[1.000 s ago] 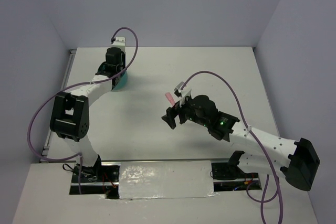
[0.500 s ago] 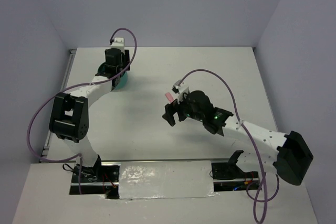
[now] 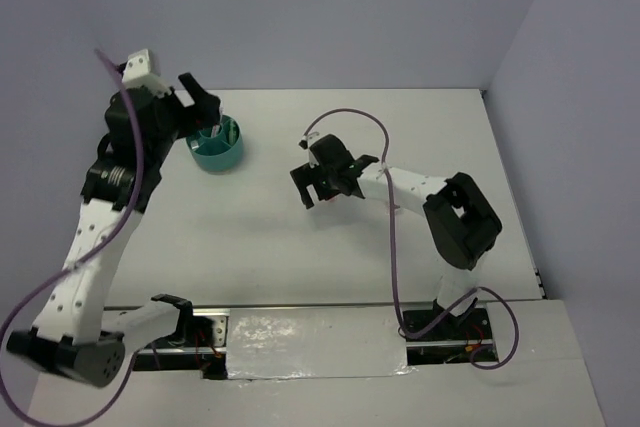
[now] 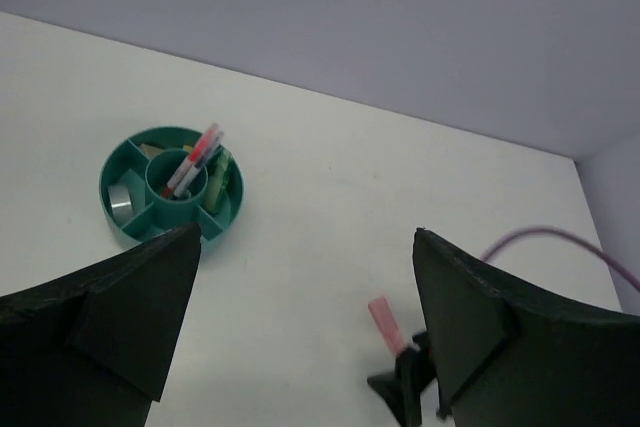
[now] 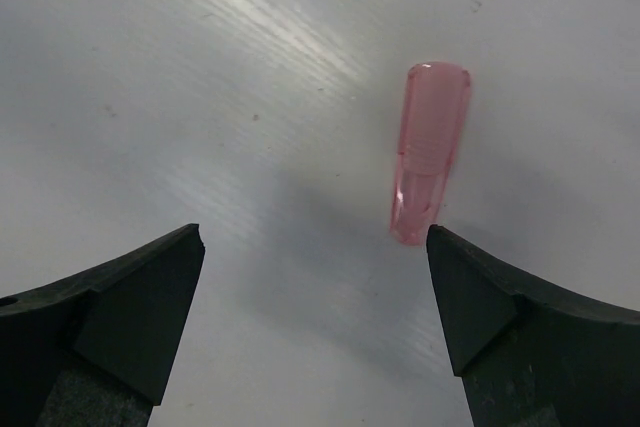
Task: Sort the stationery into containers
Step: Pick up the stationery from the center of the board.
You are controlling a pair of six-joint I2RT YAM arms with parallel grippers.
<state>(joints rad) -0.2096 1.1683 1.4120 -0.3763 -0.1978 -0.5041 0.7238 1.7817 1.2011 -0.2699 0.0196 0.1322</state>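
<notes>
White tabletop [image 5: 150, 67]; right gripper [image 5: 312, 247] fingers wide; pale-pink translucent plastic piece [image 5: 430, 152], perhaps a cap, upper right: centre, then close across its width.

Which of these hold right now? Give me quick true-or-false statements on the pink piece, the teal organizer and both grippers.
1. The pink translucent plastic piece lies on the white table, with nothing gripping it. True.
2. The right gripper is shut on that piece. False: it is open and is not touching the piece.
3. Thin pens stand in the centre cup of the round teal plastic organizer. True.
4. The left gripper holds a pen. False: it is open and empty.
</notes>
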